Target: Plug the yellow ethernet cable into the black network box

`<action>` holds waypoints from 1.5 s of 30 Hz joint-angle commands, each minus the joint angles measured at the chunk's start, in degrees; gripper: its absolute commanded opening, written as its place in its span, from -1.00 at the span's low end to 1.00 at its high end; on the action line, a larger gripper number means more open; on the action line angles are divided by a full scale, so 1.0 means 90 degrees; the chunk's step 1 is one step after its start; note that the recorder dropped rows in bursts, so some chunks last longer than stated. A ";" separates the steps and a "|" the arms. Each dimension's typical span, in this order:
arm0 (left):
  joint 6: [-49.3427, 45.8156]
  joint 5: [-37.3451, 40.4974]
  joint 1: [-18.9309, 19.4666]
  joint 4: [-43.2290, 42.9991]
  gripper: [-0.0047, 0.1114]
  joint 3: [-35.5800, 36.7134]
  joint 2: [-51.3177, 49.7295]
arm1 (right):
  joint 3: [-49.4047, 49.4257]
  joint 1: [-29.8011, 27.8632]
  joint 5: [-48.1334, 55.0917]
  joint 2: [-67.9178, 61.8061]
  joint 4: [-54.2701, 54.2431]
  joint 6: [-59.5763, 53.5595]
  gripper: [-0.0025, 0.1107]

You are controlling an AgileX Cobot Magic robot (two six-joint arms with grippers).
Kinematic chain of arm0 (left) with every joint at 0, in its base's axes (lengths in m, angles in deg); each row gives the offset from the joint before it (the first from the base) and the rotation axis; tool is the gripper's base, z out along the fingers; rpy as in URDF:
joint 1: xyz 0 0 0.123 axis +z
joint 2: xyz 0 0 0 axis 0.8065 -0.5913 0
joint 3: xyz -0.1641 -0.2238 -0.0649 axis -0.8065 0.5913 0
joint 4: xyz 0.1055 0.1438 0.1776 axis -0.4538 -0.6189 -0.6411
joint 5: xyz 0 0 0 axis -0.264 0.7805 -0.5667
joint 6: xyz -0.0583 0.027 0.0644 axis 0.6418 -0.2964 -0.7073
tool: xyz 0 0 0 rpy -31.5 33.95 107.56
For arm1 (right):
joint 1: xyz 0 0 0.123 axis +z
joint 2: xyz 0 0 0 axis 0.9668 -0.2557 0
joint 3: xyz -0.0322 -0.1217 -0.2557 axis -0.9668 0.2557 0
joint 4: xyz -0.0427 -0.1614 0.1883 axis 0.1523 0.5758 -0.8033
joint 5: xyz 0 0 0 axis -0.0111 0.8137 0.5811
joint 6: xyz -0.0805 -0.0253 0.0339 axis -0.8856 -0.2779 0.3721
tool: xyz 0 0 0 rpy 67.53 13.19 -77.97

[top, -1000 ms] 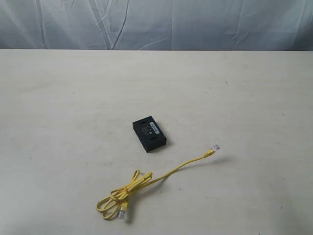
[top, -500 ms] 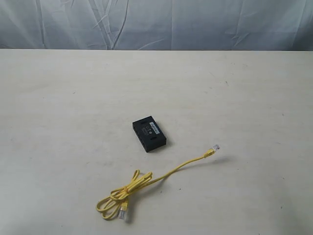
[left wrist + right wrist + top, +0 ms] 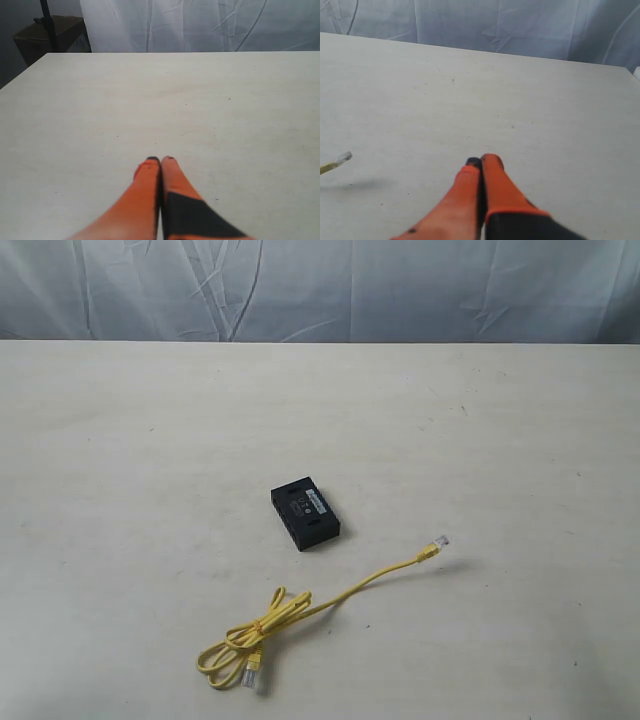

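Observation:
The black network box (image 3: 305, 513) lies flat near the middle of the table, white label up. The yellow ethernet cable (image 3: 330, 600) lies in front of it, loosely coiled at the front with one clear plug (image 3: 250, 676) there. Its other clear plug (image 3: 440, 542) rests to the right of the box, apart from it, and shows at the edge of the right wrist view as the plug tip (image 3: 343, 157). My left gripper (image 3: 160, 159) is shut and empty over bare table. My right gripper (image 3: 482, 160) is shut and empty too. Neither arm appears in the exterior view.
The pale table (image 3: 150, 440) ends at a back edge before a wrinkled grey-white curtain (image 3: 320, 290). A dark stand and a brown box (image 3: 47, 35) stand beyond the table's corner in the left wrist view.

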 commanded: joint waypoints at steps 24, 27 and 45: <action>0.0016 -0.2594 0.0006 0.0043 -0.92 0.0018 0.0025 | 0.0031 -0.0025 -0.0045 0.0038 0.0013 -0.0012 -0.95; 0.0016 -0.2907 0.0006 0.0026 -0.92 0.0018 0.0025 | 0.0031 -0.0025 -0.0045 0.0038 0.0013 -0.0012 -0.95; 0.0036 -0.2705 0.0006 0.0507 -0.92 -0.0474 0.0006 | 0.0031 -0.0025 -0.0045 0.0038 0.0013 -0.0012 -0.95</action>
